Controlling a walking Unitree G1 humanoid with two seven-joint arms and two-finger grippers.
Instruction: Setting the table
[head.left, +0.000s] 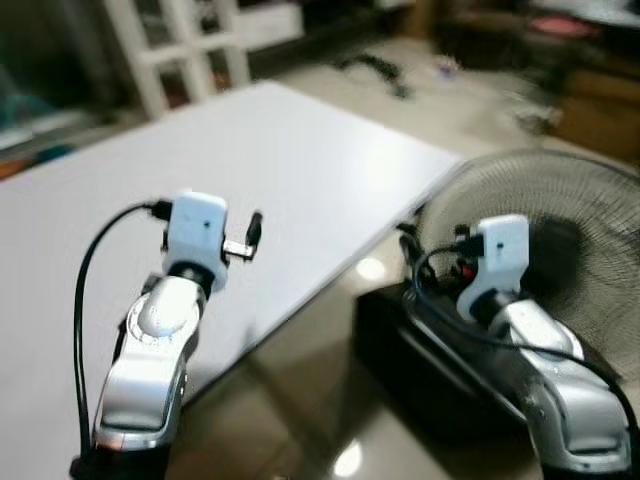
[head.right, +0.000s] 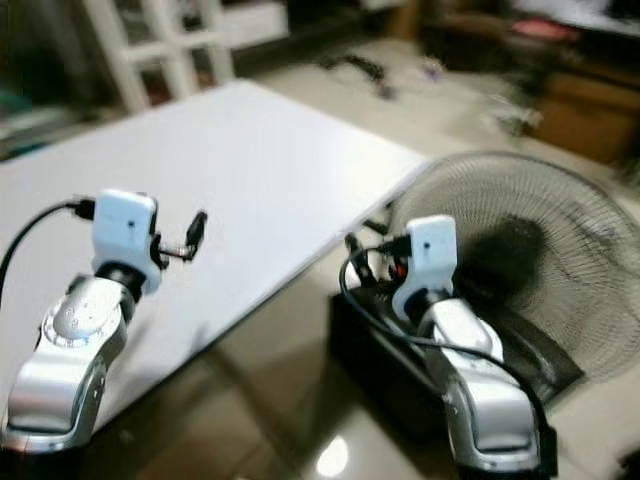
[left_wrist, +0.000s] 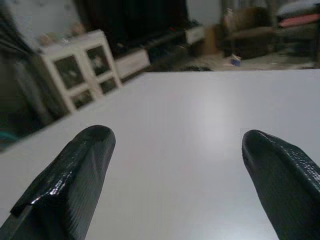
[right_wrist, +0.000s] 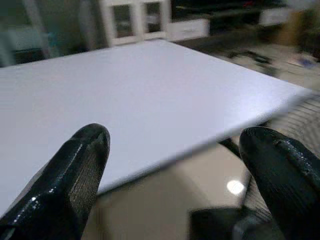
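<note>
Both our arms raised at the white table (head.left: 300, 170)

Left gripper (left_wrist: 180, 165) over the table, fingers (left_wrist: 75, 175) spread, holding nothing; right gripper (right_wrist: 175, 165) off its edge, likewise spread; a fan (head.left: 560, 240) lies beside.

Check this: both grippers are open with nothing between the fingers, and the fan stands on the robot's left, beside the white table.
Wrong side. The fan stands on the robot's right, as the left eye view shows. The rest holds: left gripper and right gripper are open and hold nothing, beside the white table.

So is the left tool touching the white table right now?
Apart. The left wrist view shows the left tool open, with the white table stretching away beneath and between its fingers.
</note>
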